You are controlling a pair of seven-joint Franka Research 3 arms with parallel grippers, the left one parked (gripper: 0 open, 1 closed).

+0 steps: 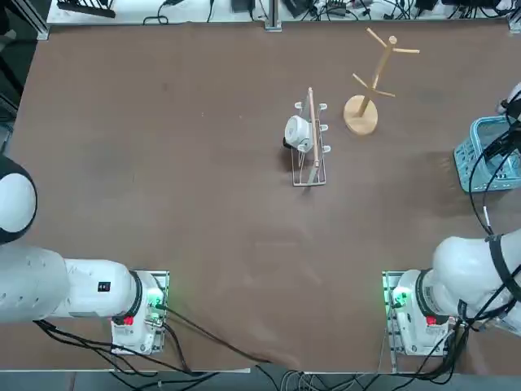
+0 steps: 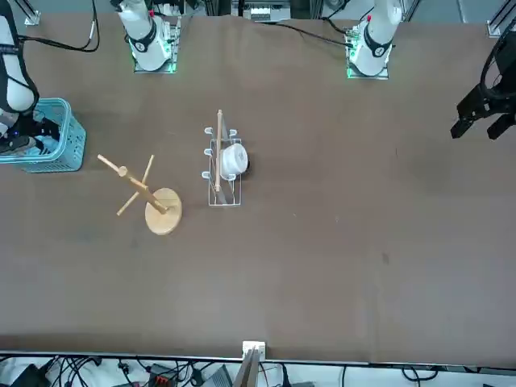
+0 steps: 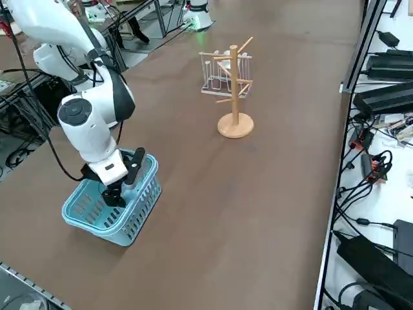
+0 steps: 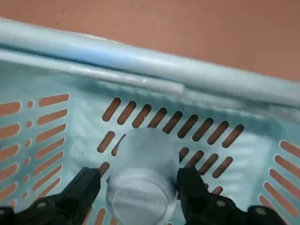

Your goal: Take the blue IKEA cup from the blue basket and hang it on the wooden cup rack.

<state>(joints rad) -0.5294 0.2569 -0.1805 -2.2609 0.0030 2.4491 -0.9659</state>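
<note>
Across the counter (image 1: 203, 212), read left to right in the top view, we log the silver wire rack (image 1: 313, 180) first. A white cup (image 1: 299, 133) with a dark underside sits sideways on its left side. A strip of brown surface separates this rack from the wooden cup rack (image 1: 361, 116), which stands upright on its round base, pegs angled outward. Both racks are well apart from the robot's side of the counter.

Farther right, beyond a wider stretch of surface, we find the blue basket (image 3: 143, 216). Its raised rim and slatted walls enclose the blue IKEA cup (image 4: 140, 192). The right arm (image 3: 86, 126) reaches over the rim, and the right pincer (image 4: 139, 174) is down at the basket.

In the wrist view we record the pincer open, one finger on each side of the cup. A narrow gap shows beside one finger; the other lies right against the cup's outline, though we cannot tell whether it touches. Slotted basket wall shows around the cup, with the thick rim beyond it.
</note>
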